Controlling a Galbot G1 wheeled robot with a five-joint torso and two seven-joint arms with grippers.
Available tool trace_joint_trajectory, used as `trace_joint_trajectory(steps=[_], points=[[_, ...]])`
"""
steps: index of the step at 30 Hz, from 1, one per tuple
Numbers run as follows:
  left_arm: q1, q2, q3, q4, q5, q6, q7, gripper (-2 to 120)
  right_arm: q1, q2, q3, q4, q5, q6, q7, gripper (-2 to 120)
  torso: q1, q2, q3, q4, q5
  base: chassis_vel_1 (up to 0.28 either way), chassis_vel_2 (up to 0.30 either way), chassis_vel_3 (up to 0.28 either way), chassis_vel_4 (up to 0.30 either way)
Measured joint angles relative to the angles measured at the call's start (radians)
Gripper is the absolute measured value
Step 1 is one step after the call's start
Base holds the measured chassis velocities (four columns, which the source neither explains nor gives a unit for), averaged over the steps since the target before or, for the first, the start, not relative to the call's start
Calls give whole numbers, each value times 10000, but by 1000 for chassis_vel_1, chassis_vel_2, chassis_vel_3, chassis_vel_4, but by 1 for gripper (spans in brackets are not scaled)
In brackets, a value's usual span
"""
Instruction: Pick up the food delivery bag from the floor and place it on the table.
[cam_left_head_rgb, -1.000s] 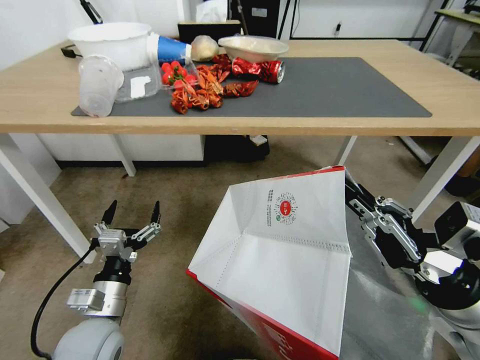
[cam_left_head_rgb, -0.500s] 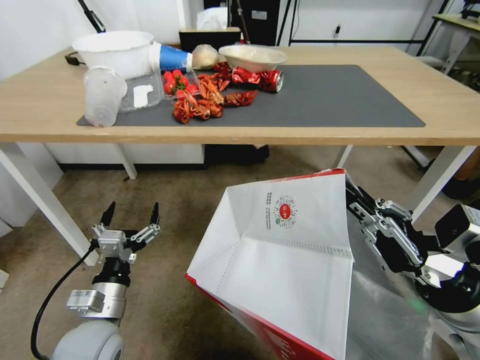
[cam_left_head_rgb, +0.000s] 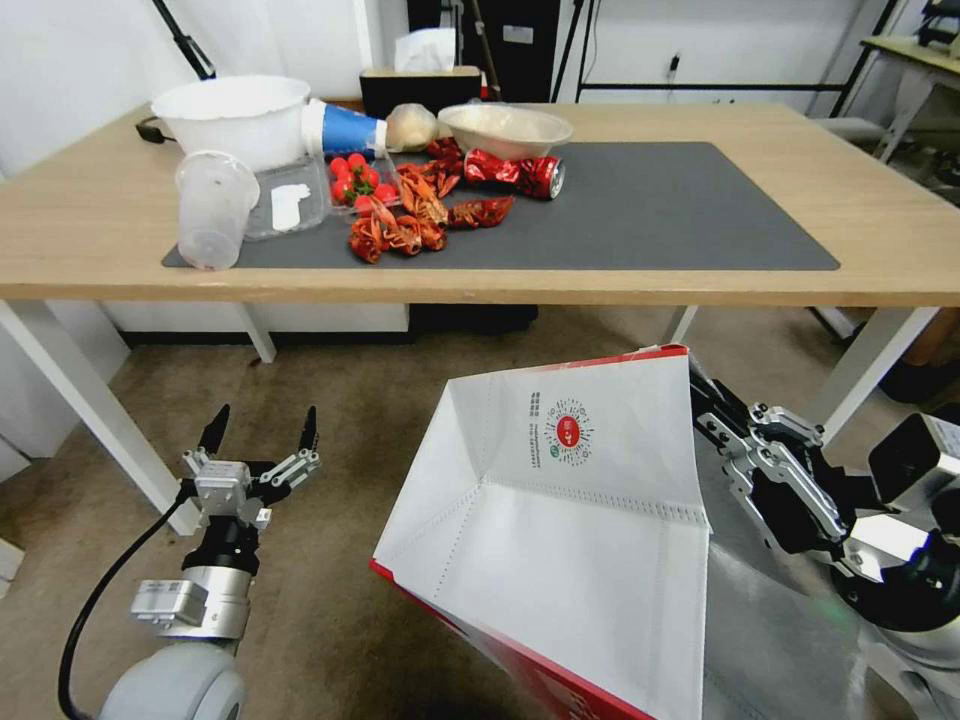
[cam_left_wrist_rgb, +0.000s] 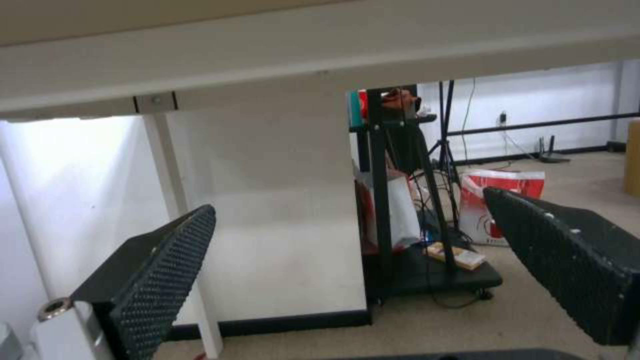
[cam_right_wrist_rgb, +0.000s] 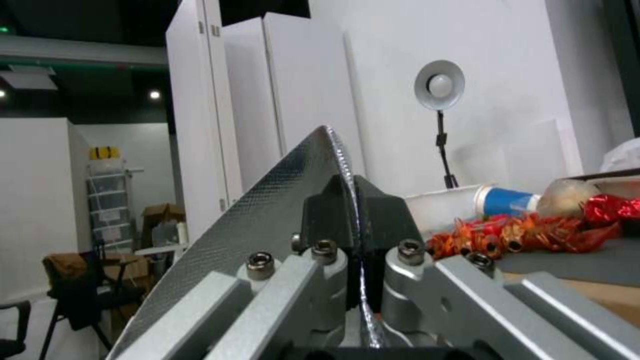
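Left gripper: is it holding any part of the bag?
No, the left gripper hangs open over the floor, apart from the food delivery bag.

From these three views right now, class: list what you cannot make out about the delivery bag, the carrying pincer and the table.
- Food delivery bag: its bottom is cut off by the head view's lower edge, so floor contact cannot be judged.
- Right pincer: its tips are hidden behind the bag wall in the head view.
- Bag logo: print too small to read.
- Table: its right end runs past the head view's edge.
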Motion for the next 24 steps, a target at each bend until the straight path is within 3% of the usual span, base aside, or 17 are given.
trace_joint_trajectory(steps=[24], points=[[-120,56,57,240,-18,29,46,99,92,134,-44,0,-64,-22,-266,0,321,981,658,0,0,0,0,0,0]])
